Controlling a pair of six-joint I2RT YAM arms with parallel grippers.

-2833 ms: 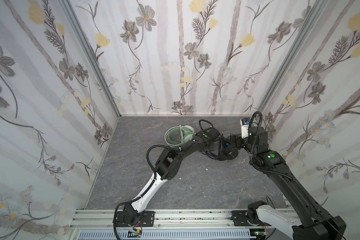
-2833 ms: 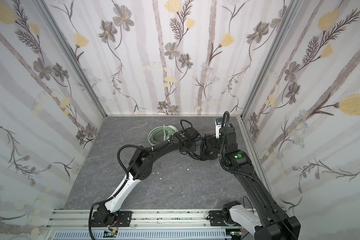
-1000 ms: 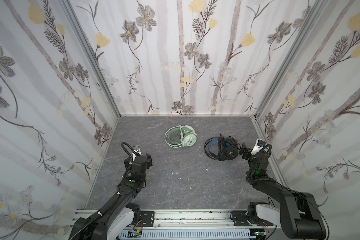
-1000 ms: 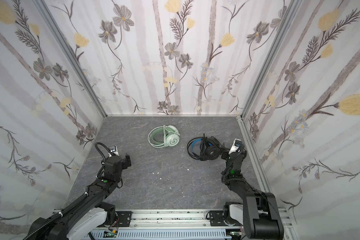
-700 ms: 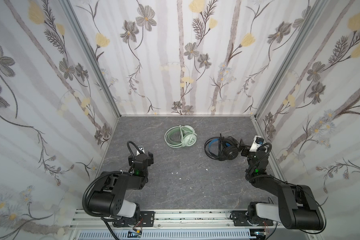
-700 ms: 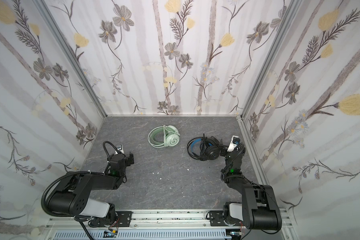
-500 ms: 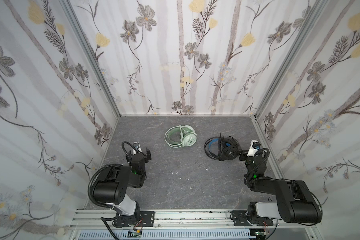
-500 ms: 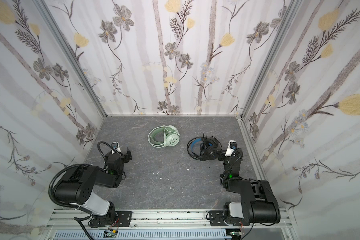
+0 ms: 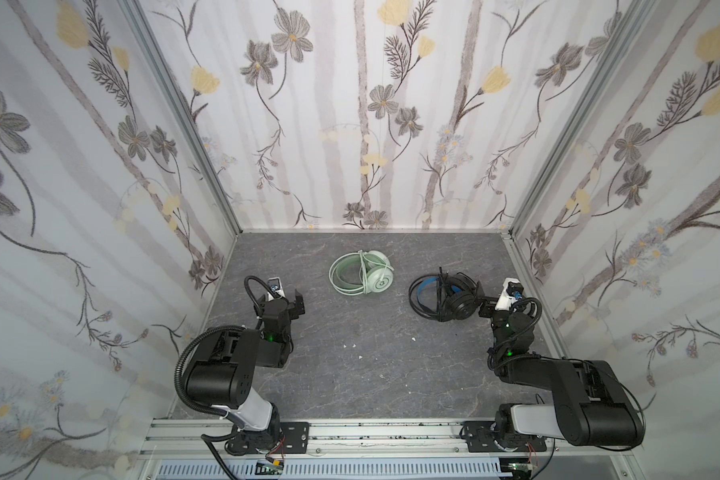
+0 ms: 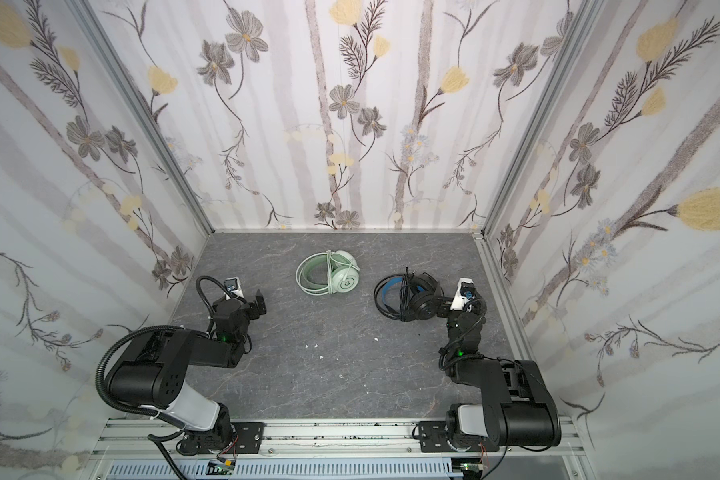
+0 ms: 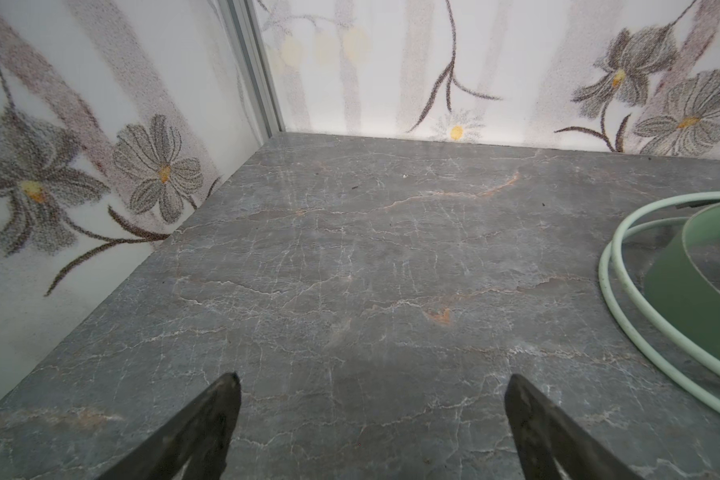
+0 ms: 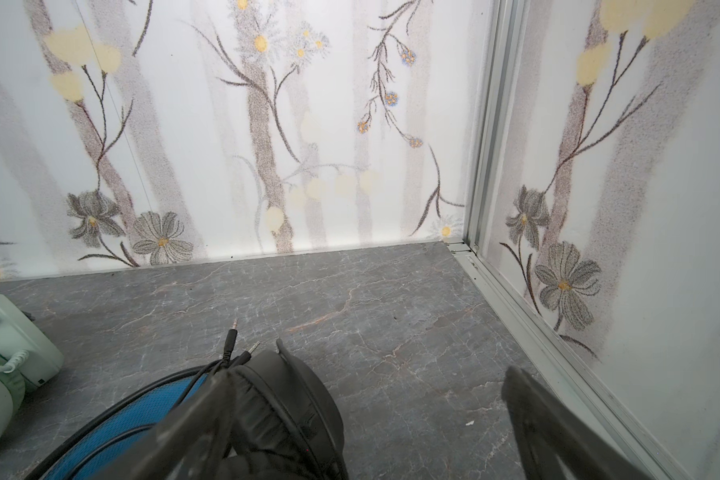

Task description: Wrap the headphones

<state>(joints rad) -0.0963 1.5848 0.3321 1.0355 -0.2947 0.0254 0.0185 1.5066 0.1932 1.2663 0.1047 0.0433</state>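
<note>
Now, mint headphones point(image 9: 360, 274) wrapped, black headphones point(image 9: 445, 297) beside right tool point(image 9: 481, 300)

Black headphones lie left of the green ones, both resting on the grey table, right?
Not quite. In both top views the black headphones lie right of the green headphones, not left. Both do rest on the grey table.

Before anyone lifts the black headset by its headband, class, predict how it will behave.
The black headset probably lifts as one fairly stiff piece, since its headband holds a curved arch. Its black cable lies in loose loops, so those may sag or slip off. The padded earcup looks soft; it would likely give under a pinch.
</note>
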